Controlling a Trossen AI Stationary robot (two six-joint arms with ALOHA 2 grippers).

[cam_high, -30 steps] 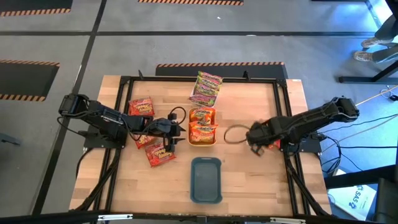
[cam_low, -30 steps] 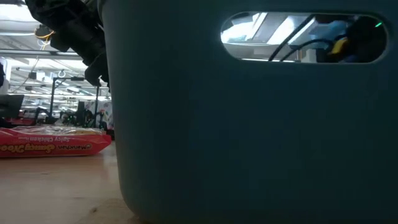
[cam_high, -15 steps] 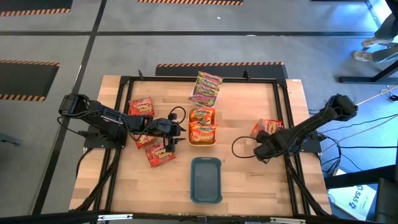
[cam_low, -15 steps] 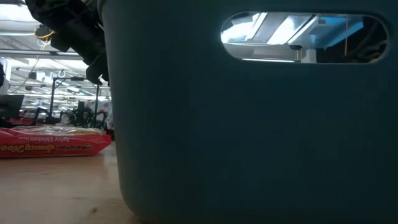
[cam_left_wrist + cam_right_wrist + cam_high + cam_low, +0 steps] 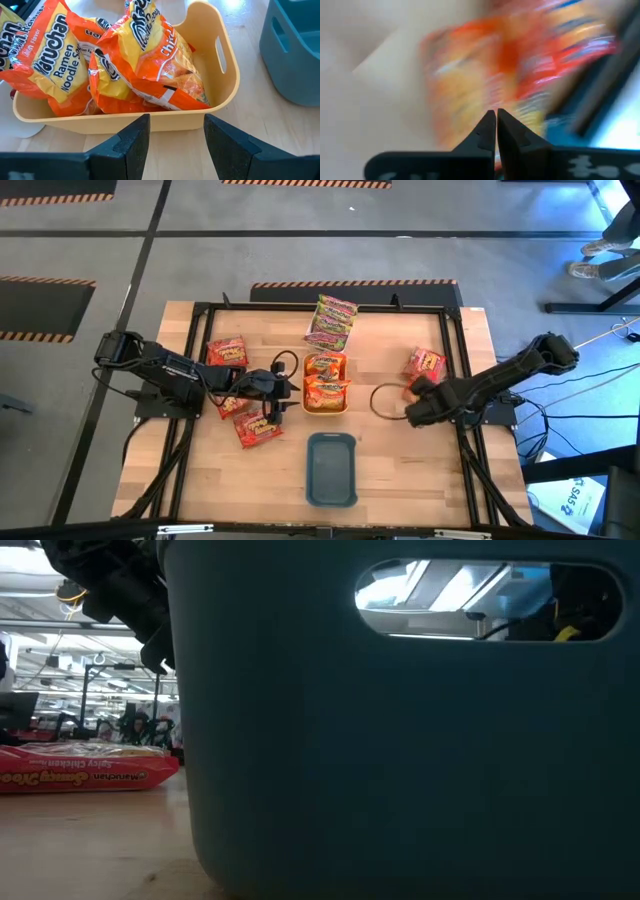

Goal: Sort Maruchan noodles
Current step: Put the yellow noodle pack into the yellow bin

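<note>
Left claw: fingers spread wide, facing the orange tray of orange noodle packets.
Right claw: fingers pressed together, empty, beside a red packet at the bench's right edge.

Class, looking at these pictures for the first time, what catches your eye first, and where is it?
The orange tray at the table's middle, stuffed with orange noodle packets, stands out first, with the open left gripper facing it. Red packets lie to its left, green-pink packets beyond it, and a teal tray in front.
</note>
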